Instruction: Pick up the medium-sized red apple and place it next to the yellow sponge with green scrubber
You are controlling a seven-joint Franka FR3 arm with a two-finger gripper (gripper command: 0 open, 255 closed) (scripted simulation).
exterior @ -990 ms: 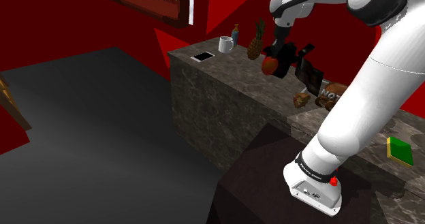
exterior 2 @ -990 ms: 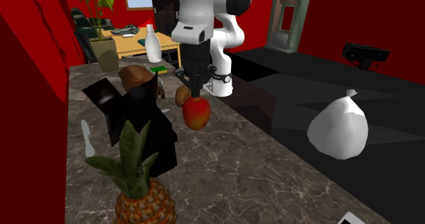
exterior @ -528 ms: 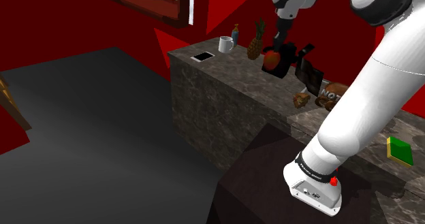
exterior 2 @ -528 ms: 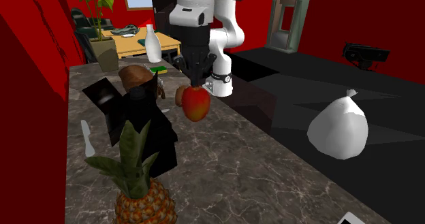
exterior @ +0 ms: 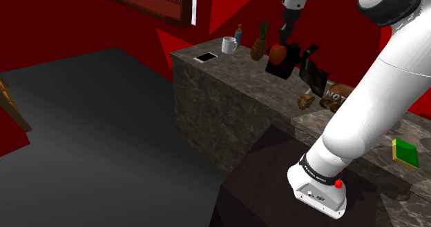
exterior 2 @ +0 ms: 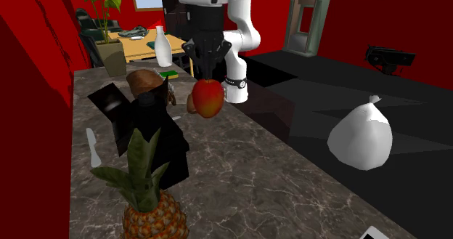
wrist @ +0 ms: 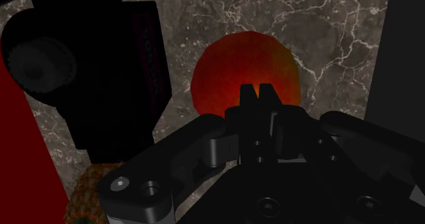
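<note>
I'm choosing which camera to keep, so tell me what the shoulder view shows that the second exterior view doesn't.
Shoulder view, not the second exterior: a white mug at the counter's far end and a window frame on the red wall. Second exterior view, not the shoulder: a white sack-like object on the dark floor, a potted plant and a white vase. Both: the white arm holding the red apple above the marble counter, with the pineapple nearby.

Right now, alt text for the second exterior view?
The black gripper holds a red apple in the air above a dark marbled counter. A pineapple stands in the foreground, a black box behind it.
</note>
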